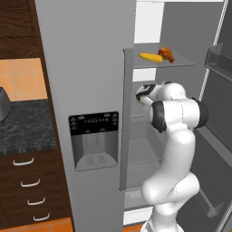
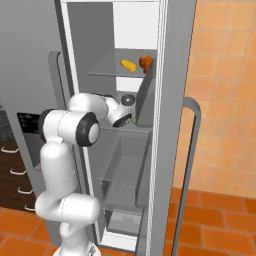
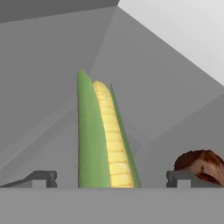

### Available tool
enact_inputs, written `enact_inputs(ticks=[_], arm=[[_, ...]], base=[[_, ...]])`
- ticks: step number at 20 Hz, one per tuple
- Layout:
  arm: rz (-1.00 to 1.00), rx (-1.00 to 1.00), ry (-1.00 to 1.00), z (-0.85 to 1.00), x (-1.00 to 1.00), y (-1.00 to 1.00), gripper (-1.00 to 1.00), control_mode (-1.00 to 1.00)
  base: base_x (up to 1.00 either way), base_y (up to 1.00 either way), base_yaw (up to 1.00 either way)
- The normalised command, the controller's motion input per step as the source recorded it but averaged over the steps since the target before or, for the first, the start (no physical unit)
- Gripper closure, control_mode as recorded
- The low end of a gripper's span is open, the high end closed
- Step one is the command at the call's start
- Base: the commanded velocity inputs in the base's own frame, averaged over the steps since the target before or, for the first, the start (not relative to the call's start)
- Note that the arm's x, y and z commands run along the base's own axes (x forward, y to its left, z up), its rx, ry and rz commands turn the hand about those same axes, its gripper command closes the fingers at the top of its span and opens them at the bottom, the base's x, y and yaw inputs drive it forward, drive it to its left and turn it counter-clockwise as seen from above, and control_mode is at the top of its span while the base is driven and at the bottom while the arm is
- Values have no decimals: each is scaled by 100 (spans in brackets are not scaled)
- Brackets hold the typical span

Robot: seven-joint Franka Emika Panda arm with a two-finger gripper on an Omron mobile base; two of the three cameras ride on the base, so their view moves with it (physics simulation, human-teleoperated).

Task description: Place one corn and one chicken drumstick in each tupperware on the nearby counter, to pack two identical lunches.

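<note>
The husked corn point(image 3: 105, 140), pale yellow kernels wrapped in green leaves, lay on a grey fridge shelf point(image 3: 52, 144) directly between the gripper's point(image 3: 111, 179) two dark finger tips point(image 3: 41, 179), its length running away from the hand. The jaws stood wide apart, one on either side of the cob, with a gap to each and nothing clamped. Just past one finger tip, a reddish-brown chicken drumstick point(image 3: 201, 166) rested on the same shelf, its rounded end partly hidden by that tip. One shelf above the gripper sat the plain yellow-orange corn point(image 1: 151, 57) with a second drumstick point(image 1: 166, 54) close beside it; whether the two touched could not be told. The hand was reaching into the open fridge point(image 1: 86, 90), whose door point(image 2: 175, 125) stood swung out to the arm's right. Far off to the gripper's left, beyond the closed fridge door, ran the speckled counter point(image 1: 25, 127) over dark wooden cabinets point(image 1: 27, 190).
</note>
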Motion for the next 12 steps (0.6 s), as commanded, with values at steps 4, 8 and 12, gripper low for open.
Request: enact_inputs(ticks=[4,8,12], arm=[[0,-4,2,-86,0,6,100,-100],[0,0,-1,-35,11,0,100,-100],[0,-3,-33,26,-18,11,100,-100]], base=[[0,0,0],[0,0,0],[0,0,0]])
